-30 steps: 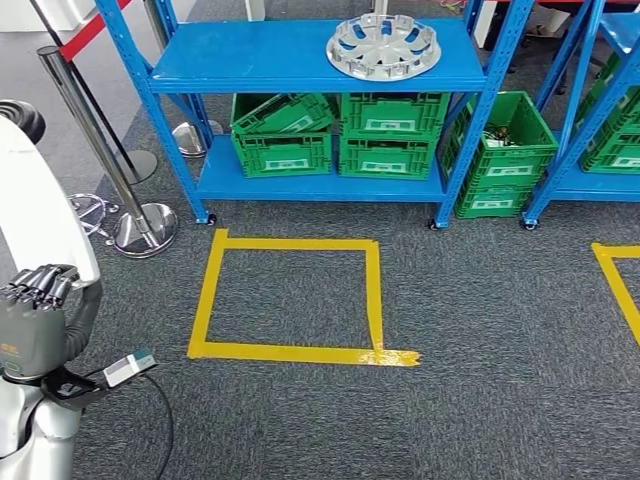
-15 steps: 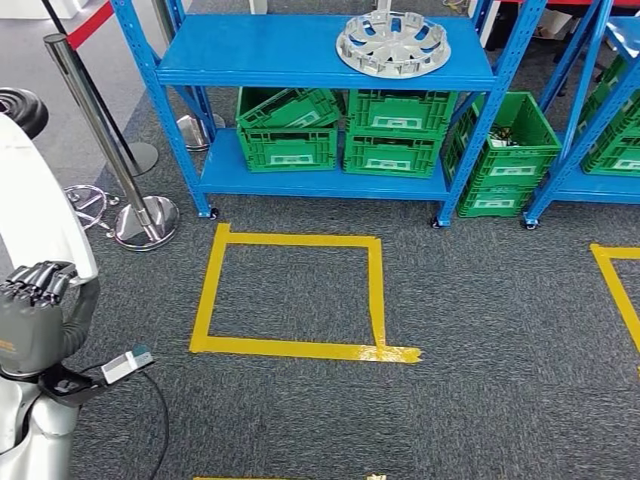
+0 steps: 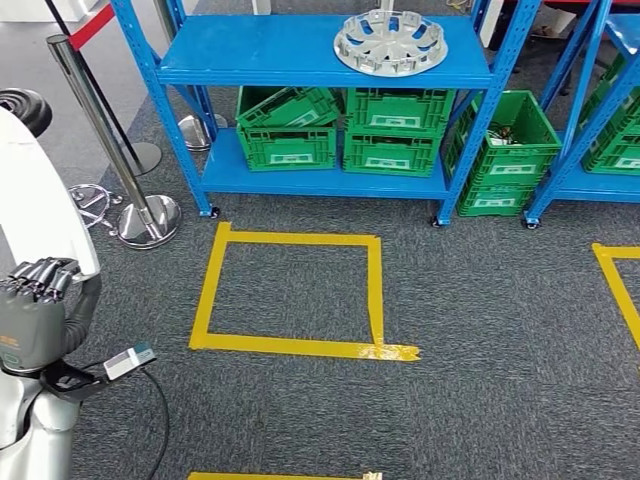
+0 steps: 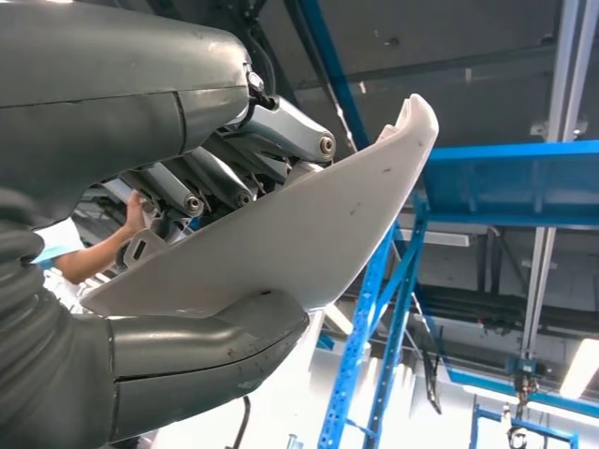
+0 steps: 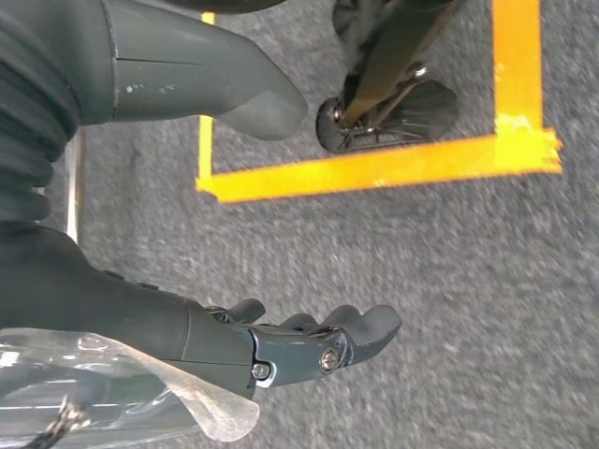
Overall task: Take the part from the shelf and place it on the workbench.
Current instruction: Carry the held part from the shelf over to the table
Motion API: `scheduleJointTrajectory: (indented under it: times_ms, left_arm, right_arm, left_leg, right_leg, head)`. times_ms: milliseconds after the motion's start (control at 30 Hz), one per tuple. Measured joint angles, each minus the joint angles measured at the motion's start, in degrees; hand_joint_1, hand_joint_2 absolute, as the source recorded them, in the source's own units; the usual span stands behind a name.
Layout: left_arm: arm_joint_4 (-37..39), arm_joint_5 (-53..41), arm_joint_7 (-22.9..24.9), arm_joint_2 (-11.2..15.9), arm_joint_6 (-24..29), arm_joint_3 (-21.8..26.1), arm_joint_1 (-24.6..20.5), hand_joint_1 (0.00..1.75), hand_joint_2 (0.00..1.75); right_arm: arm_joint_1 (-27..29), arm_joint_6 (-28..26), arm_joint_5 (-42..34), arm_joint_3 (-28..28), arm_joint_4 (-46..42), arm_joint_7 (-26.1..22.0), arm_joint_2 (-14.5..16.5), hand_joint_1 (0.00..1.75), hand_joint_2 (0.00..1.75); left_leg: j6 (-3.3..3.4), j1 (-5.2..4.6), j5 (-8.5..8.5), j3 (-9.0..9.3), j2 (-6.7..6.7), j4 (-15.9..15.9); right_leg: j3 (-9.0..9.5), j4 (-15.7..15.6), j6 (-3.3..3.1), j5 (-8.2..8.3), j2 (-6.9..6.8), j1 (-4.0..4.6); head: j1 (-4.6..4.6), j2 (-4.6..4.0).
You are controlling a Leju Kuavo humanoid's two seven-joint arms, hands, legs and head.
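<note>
A large white curved part (image 3: pixel 38 190) rises along the left edge of the head view, and my left hand (image 3: pixel 32 312) grips its lower end. In the left wrist view the thumb lies under the white part (image 4: pixel 303 224) and the fingers (image 4: pixel 211 178) press on its other face. My right hand (image 5: pixel 141 318) hangs over grey carpet with thumb and fingers apart and nothing in it.
Ahead stands a blue shelf (image 3: pixel 317 50) with a silver wheel cover (image 3: pixel 390 42) on top and green crates (image 3: pixel 389 135) below. A yellow tape square (image 3: pixel 294 348) marks the carpet. Chrome stanchions (image 3: pixel 113 150) stand at the left. A person (image 4: pixel 92 257) is seen past the part.
The whole picture has shifted slightly, so the camera moved; a second yellow tape line now shows at the bottom edge. My left hand keeps hold of the white part.
</note>
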Motion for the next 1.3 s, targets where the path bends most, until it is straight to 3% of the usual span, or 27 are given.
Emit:
scheduleJointTrajectory:
  times_ms: [67, 167, 233, 300, 367, 400, 467, 533, 667, 733, 800, 833, 867, 900, 1000, 1067, 1133, 1200, 1233, 1300]
  left_arm:
    - [-0.01, 0.06, 0.00, 0.04, 0.01, -0.02, -0.05, 1.75, 1.75]
    - [-0.01, 0.08, 0.00, 0.08, 0.01, -0.07, -0.09, 1.75, 1.75]
    - [0.00, 0.09, 0.01, 0.11, 0.01, -0.10, -0.15, 1.75, 1.75]
    - [0.04, 0.09, 0.01, 0.11, 0.01, -0.12, -0.16, 1.75, 1.75]
    - [0.12, 0.09, 0.00, 0.10, 0.00, -0.12, -0.14, 1.75, 1.75]
    - [0.15, 0.09, 0.01, 0.11, -0.01, -0.12, -0.14, 1.75, 1.75]
    - [0.17, 0.09, 0.01, 0.14, 0.00, -0.12, -0.23, 1.75, 1.75]
    - [0.17, 0.09, 0.00, 0.17, 0.01, -0.15, -0.39, 1.75, 1.75]
    - [0.18, 0.03, 0.00, 0.19, 0.02, -0.21, -0.49, 1.75, 1.75]
    - [0.19, -0.04, 0.00, 0.13, 0.02, -0.31, -0.55, 1.75, 1.75]
    - [0.26, -0.13, 0.00, 0.06, 0.02, -0.38, -0.55, 1.75, 1.75]
    - [0.32, -0.16, 0.00, 0.02, 0.02, -0.39, -0.53, 1.75, 1.75]
    - [0.41, -0.18, 0.00, -0.01, 0.02, -0.40, -0.51, 1.75, 1.75]
    - [0.48, -0.21, 0.00, -0.02, 0.02, -0.40, -0.51, 1.75, 1.75]
    - [0.55, -0.38, 0.00, -0.03, 0.02, -0.40, -0.52, 1.75, 1.75]
    - [0.55, -0.41, 0.00, -0.02, 0.02, -0.42, -0.56, 1.75, 1.75]
    - [0.55, -0.42, 0.00, -0.05, 0.02, -0.46, -0.54, 1.75, 1.75]
    - [0.56, -0.41, 0.00, -0.03, 0.02, -0.49, -0.54, 1.75, 1.75]
    - [0.56, -0.40, 0.00, 0.02, 0.02, -0.49, -0.57, 1.75, 1.75]
    - [0.59, -0.40, 0.00, 0.07, 0.02, -0.49, -0.51, 1.75, 1.75]
  right_arm:
    - [0.00, -0.03, -0.01, 0.00, 0.07, -0.11, 0.06, 0.00, 1.75]
    - [0.11, -0.10, -0.02, -0.01, 0.08, -0.15, 0.04, 0.00, 1.75]
    - [0.08, -0.13, -0.03, -0.01, 0.08, -0.17, 0.04, 0.00, 1.75]
    - [0.09, -0.14, -0.03, 0.00, 0.09, -0.19, 0.05, 0.00, 1.75]
    - [0.13, -0.16, -0.04, 0.00, 0.10, -0.19, 0.06, 0.00, 1.75]
    - [0.13, -0.17, -0.05, 0.00, 0.10, -0.19, 0.06, 0.00, 1.75]
    - [0.11, -0.18, -0.08, 0.00, 0.12, -0.19, 0.10, 0.00, 1.75]
    - [0.06, -0.17, -0.13, 0.00, 0.16, -0.19, 0.22, 0.00, 1.75]
    - [0.07, -0.16, -0.21, 0.00, 0.20, -0.16, 0.28, 0.00, 1.75]
    - [0.07, -0.16, -0.28, 0.00, 0.21, -0.13, 0.26, 0.00, 1.75]
    - [0.09, -0.16, -0.35, 0.00, 0.21, -0.11, 0.25, 0.00, 1.75]
    - [0.11, -0.16, -0.37, 0.00, 0.21, -0.11, 0.24, 0.00, 1.75]
    - [0.14, -0.16, -0.39, -0.01, 0.20, -0.11, 0.21, 0.00, 1.75]
    - [0.16, -0.16, -0.42, -0.01, 0.20, -0.11, 0.18, 0.00, 1.75]
    - [0.07, -0.13, -0.54, -0.02, 0.19, -0.14, 0.06, 0.00, 1.75]
    - [0.00, -0.05, -0.57, -0.01, 0.20, -0.16, 0.02, 0.00, 1.75]
    - [0.10, 0.01, -0.57, -0.01, 0.20, -0.17, 0.03, 0.00, 1.75]
    - [0.17, 0.03, -0.58, -0.02, 0.20, -0.18, 0.05, 0.00, 1.75]
    - [0.14, 0.03, -0.58, -0.02, 0.20, -0.18, 0.06, 0.00, 1.75]
    - [0.11, 0.02, -0.59, -0.02, 0.19, -0.19, 0.04, 0.00, 1.75]
  left_leg:
    - [-0.88, -0.03, -0.05, -0.58, -0.09, 0.92]
    - [-1.52, 0.25, -0.62, -1.05, -0.15, 1.70]
    - [-1.83, 0.33, -3.88, -2.77, -0.17, 6.16]
    - [-1.90, 0.29, -7.92, -5.64, -0.17, 13.78]
    - [-1.57, 0.18, -9.10, -6.60, -0.18, 17.50]
    - [-1.19, 0.05, -8.08, -5.40, -0.20, 15.96]
    - [0.02, -0.43, -5.00, -0.83, -0.25, 8.26]
    - [0.98, -1.01, -3.44, 2.39, -0.27, 2.11]
    - [1.17, -1.30, -2.54, 2.67, -0.29, 0.01]
    - [1.41, -1.03, -1.64, 2.53, -0.14, -0.89]
    - [1.72, -1.11, -1.15, 1.92, -0.03, -0.94]
    - [1.76, -1.18, -0.95, 1.57, 0.00, -0.88]
    - [1.75, -1.22, -0.77, 1.28, 0.00, -0.82]
    - [1.71, -1.23, -0.64, 1.07, 0.00, -0.74]
    - [1.37, -1.34, -0.48, 0.72, -0.01, -0.22]
    - [0.85, -1.55, -0.28, 0.21, 0.00, 0.28]
    - [0.25, -1.56, 0.01, -0.20, -0.02, 0.48]
    - [-0.38, -1.40, -1.13, -0.71, -0.14, 1.73]
    - [-0.72, -1.28, -2.71, -1.51, -0.21, 3.87]
    - [-1.37, -0.95, -6.91, -4.24, -0.27, 11.18]
  right_leg:
    - [0.56, -0.95, -0.70, -0.24, 0.36, 0.27]
    - [0.04, -0.51, -2.16, 0.24, 0.38, 0.33]
    - [-0.33, -0.57, -2.92, 0.62, 0.31, 0.39]
    - [-0.82, -0.56, -3.38, 0.92, 0.23, 0.70]
    - [-1.25, -0.55, -3.70, 1.20, 0.17, 1.07]
    - [-1.38, -0.55, -3.79, 1.35, 0.17, 1.26]
    - [-1.50, -0.58, -3.77, 1.63, 0.18, 1.50]
    - [-1.74, -0.61, -3.39, 1.98, 0.16, 1.54]
    - [-2.25, -0.66, -2.10, 2.22, -0.05, 1.31]
    - [-3.69, 2.38, -1.65, -0.37, -0.04, 1.42]
    - [-6.44, 9.20, -1.42, -4.47, -0.04, 1.44]
    - [-7.47, 12.18, -1.33, -5.74, -0.05, 1.44]
    - [-7.70, 13.55, -1.27, -5.98, -0.06, 1.45]
    - [-6.86, 12.75, -1.25, -5.17, -0.07, 1.45]
    - [-0.60, 2.29, -1.65, -0.92, -0.10, 1.48]
    - [1.54, -1.61, -2.20, -0.28, -0.07, 1.57]
    - [1.55, -1.83, -2.88, -0.12, -0.06, 1.59]
    - [1.36, -2.05, -3.64, 0.38, -0.16, 1.42]
    - [1.24, -2.18, -4.00, 0.62, -0.21, 1.30]
    - [0.76, -2.15, -4.33, 0.98, -0.25, 1.33]
  head:
    - [0.06, 0.00]
    - [0.02, 0.00]
    - [-0.08, 0.00]
    - [-0.11, 0.00]
    - [-0.10, 0.00]
    - [-0.10, 0.00]
    - [-0.05, 0.00]
    - [-0.07, 0.00]
    - [-0.07, 0.00]
    - [0.08, 0.00]
    - [0.14, 0.00]
    - [0.14, 0.00]
    - [0.12, 0.00]
    - [0.14, 0.00]
    - [0.13, 0.00]
    - [0.06, 0.00]
    - [0.04, 0.00]
    - [-0.09, 0.00]
    - [-0.24, 0.00]
    - [-0.49, 0.00]
